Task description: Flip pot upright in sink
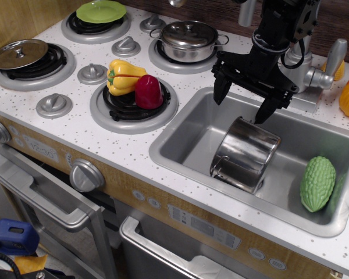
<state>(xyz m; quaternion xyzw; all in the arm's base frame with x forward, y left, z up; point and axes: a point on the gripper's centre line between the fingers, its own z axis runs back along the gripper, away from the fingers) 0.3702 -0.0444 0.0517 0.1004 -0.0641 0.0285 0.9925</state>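
Note:
The shiny steel pot [245,153] lies tilted in the grey sink [186,135], its closed base toward the right, its open mouth toward the left, a small loop handle showing at its lower left rim. My black gripper [239,103] hangs open just above the pot's upper end, one finger at the sink's back left, the other finger [262,113] close to the pot's top edge. It holds nothing.
A green bumpy gourd [317,183] lies at the sink's right end. A grey faucet [317,72] stands behind the sink. A lidded wide pot [188,39] sits on the back burner. Yellow pepper [122,75] and red pepper [148,92] sit on the front burner.

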